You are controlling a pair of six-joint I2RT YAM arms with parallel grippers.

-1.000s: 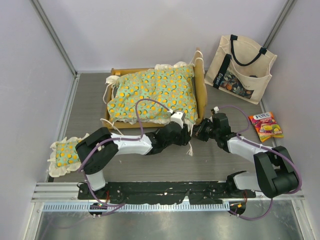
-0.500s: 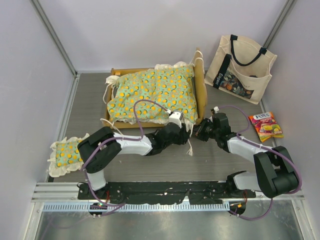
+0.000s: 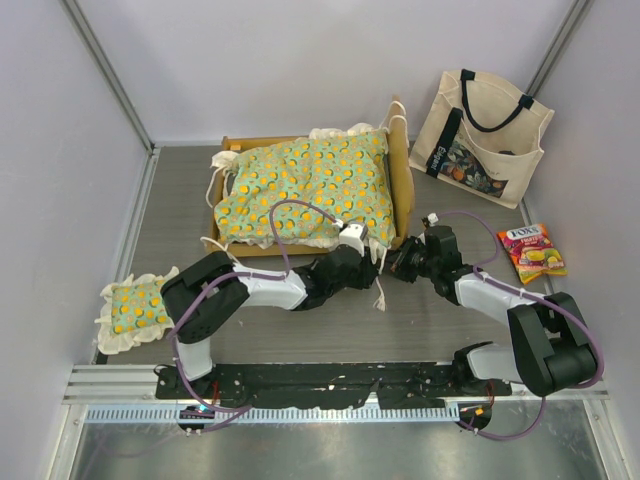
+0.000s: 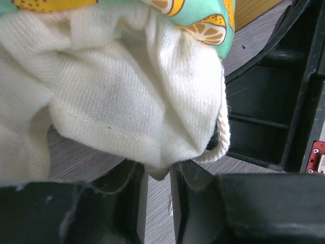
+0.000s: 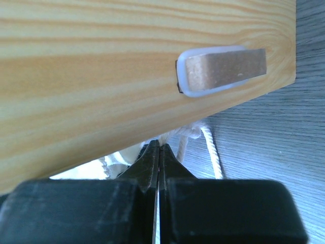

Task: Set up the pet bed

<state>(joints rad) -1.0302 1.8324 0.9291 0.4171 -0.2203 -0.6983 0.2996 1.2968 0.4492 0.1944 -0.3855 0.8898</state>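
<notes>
The pet bed's light-wood frame stands at the back centre, and the green orange-print cushion lies over it with its cream ruffle hanging over the front. My left gripper is at the cushion's front right corner. In the left wrist view the left gripper is open by a narrow gap, and the tip of the ruffle dips between its fingertips. My right gripper sits by the headboard's lower corner. In its wrist view the right gripper is shut, with a white tie cord pinched at the tips under the wood panel.
A small matching ruffled pillow lies at the front left. A cream tote bag leans at the back right, and a sweets packet lies near the right wall. Another loose tie cord trails on the grey table between the arms.
The left gripper's jaws have narrowed around the ruffle corner and the hand has shifted slightly left. The right arm has stayed still.
</notes>
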